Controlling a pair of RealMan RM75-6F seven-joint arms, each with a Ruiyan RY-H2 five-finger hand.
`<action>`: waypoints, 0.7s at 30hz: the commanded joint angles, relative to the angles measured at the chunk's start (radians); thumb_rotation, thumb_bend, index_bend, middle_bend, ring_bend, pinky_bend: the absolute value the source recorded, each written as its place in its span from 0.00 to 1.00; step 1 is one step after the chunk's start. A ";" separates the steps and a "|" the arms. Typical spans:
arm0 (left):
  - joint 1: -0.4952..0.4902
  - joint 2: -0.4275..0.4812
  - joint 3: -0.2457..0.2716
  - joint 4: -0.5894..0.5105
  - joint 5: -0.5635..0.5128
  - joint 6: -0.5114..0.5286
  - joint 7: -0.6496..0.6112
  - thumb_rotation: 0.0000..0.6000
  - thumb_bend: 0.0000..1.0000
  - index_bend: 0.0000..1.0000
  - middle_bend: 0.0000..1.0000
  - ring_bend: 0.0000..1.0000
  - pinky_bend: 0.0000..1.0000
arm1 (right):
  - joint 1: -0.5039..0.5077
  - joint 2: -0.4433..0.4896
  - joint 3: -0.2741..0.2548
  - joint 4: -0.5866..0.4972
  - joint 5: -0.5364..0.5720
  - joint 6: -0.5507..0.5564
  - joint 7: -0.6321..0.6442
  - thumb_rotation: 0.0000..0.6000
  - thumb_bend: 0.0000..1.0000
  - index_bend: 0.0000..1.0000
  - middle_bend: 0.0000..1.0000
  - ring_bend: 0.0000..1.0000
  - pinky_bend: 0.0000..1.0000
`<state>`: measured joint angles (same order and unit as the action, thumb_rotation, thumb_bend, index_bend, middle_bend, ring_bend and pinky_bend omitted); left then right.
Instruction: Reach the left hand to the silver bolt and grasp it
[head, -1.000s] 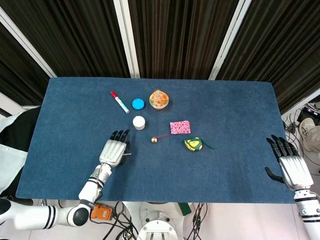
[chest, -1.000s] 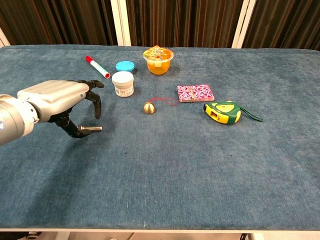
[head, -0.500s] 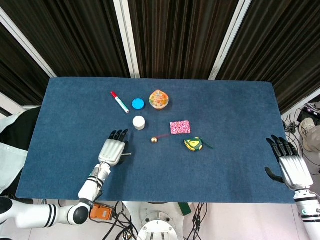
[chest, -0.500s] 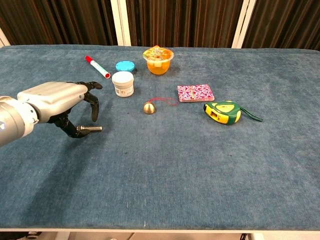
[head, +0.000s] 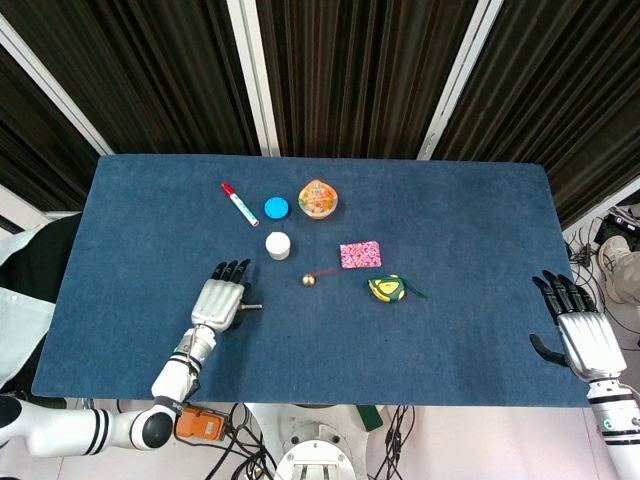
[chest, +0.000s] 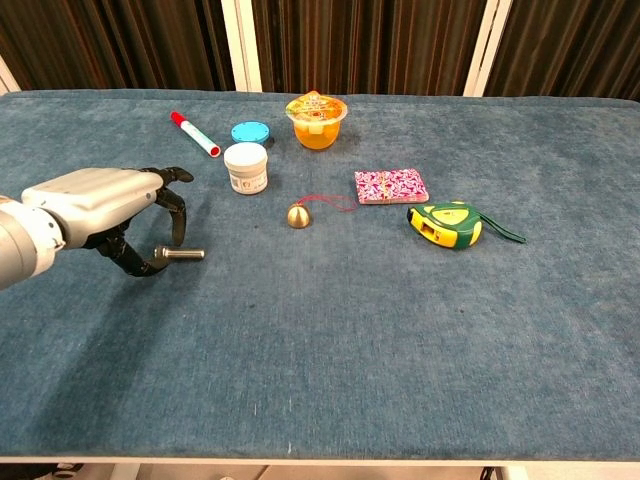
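The silver bolt (chest: 180, 254) lies flat on the blue table, its shaft pointing right; the head view shows the bolt (head: 252, 307) sticking out from under my left hand. My left hand (chest: 95, 205) hovers palm down just left of it, fingers (chest: 176, 212) curled downward above the bolt's head end and the thumb low beside that end. I cannot see the fingers closed around the bolt. In the head view my left hand (head: 222, 298) covers the bolt's left end. My right hand (head: 580, 332) hovers open at the table's right front corner, holding nothing.
Behind the bolt stand a white jar (chest: 246, 167), a blue lid (chest: 250, 132), a red marker (chest: 195, 134) and an orange jelly cup (chest: 317, 119). A brass bell (chest: 297, 215), a pink pouch (chest: 391, 185) and a yellow-green tape measure (chest: 446, 223) lie to the right.
My left hand has slid a little to the left, so more of the bolt's head end shows. The bolt has stayed in place. The right hand has not moved.
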<state>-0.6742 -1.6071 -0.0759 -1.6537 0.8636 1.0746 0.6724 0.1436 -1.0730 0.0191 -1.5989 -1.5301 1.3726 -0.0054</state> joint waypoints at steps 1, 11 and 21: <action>-0.002 -0.002 0.001 0.005 -0.001 -0.003 -0.004 1.00 0.33 0.48 0.01 0.00 0.08 | 0.000 0.000 0.000 0.000 0.001 0.000 0.000 1.00 0.46 0.03 0.08 0.07 0.15; -0.002 -0.011 0.005 0.025 0.012 -0.004 -0.027 1.00 0.35 0.52 0.03 0.00 0.08 | -0.001 -0.001 0.002 -0.001 0.005 0.000 0.000 1.00 0.46 0.03 0.08 0.07 0.15; 0.001 -0.020 0.009 0.042 0.021 -0.004 -0.044 1.00 0.50 0.55 0.05 0.00 0.08 | -0.002 -0.002 0.003 -0.002 0.009 0.000 -0.003 1.00 0.46 0.03 0.08 0.07 0.15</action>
<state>-0.6737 -1.6254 -0.0672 -1.6136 0.8819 1.0701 0.6310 0.1421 -1.0747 0.0223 -1.6010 -1.5211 1.3724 -0.0088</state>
